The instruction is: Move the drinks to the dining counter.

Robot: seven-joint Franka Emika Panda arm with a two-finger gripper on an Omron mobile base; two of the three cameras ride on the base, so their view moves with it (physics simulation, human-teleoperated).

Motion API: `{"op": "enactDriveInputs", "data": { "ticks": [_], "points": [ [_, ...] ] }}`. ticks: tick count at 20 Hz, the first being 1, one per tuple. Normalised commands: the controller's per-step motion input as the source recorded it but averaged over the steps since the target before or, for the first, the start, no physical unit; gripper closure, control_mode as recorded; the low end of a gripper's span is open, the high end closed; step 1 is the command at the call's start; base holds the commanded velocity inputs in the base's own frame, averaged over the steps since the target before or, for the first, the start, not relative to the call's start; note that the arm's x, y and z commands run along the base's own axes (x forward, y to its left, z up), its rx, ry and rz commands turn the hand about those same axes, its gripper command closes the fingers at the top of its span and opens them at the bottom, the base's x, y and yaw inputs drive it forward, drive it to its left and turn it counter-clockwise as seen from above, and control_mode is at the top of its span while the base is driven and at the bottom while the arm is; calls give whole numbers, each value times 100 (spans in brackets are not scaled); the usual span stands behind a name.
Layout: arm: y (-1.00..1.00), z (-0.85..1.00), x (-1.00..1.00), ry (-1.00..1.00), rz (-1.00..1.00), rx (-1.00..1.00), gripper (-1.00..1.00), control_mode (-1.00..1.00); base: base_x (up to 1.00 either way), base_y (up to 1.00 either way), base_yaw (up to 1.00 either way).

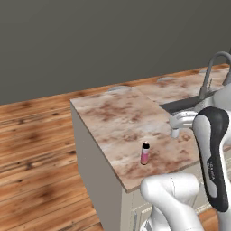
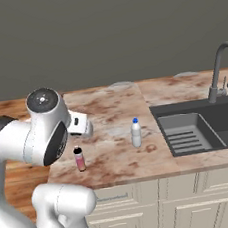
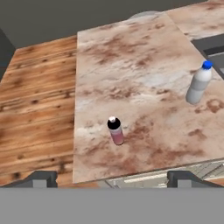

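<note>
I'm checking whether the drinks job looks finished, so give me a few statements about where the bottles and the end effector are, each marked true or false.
1. The pink bottle stands upright on the dining counter. True.
2. The blue-capped bottle lies in the sink basin. False: it stands on the countertop beside the basin.
3. The end effector grips the pink bottle. False: it is open and holds nothing.
4. The two bottles stand apart, not touching. True.
5. The pink bottle is nearer the counter's front edge than the blue-capped one. True.
</note>
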Motion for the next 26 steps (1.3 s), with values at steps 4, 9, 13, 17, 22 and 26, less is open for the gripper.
{"op": "enactDriveInputs", "data": {
  "ticks": [4,9,13,17,22,26],
  "points": [
    [0,25,-37,-5,4,0,-100,-100,0,0,0],
    [1,33,-7,0,-3,-2,-100,-100,0,0,0],
    [2,9,-15,-1,-26,-8,-100,-100,0,0,0],
    [3,0,0,0,-42,-7,-100,-100,0,0,0],
    [0,0,0,0,-31,-2,-100,100,0,0,-8],
    [0,0,0,0,0,0,-100,100,-6,-43,-56]
  ]
}}
